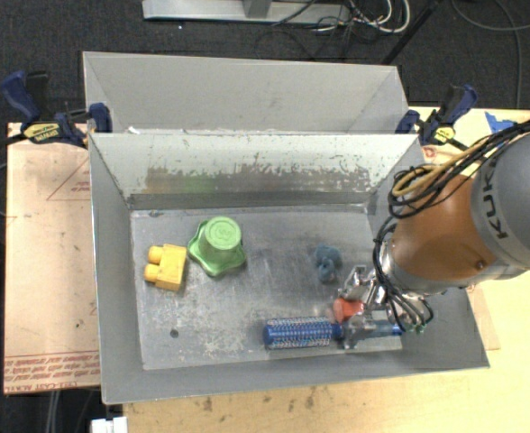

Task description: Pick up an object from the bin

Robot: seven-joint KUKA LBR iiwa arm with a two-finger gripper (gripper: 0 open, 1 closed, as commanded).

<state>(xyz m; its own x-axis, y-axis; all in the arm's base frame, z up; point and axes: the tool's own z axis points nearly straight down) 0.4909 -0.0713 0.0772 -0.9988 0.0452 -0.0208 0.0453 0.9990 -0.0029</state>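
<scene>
The gripper (357,317) is sitting low in the bin (112,269), at the btm right of the view, w/ the arm's big orange cover (441,242) hanging over it. It's hovering right at the right end of a blue bristly brush (298,334), which is lying flat near the bin's front side. A tiny red bit (342,309) is showing by the gripper, just above the brush; can't tell if it's part of the gripper. Can't tell how wide the gripper is open, or if it's got hold of anything. A small grey-blue lump (326,262) is lying near, a bit further back. Way over on the left, a green cup (218,246) is sitting just beside a yellow block (166,266).
</scene>
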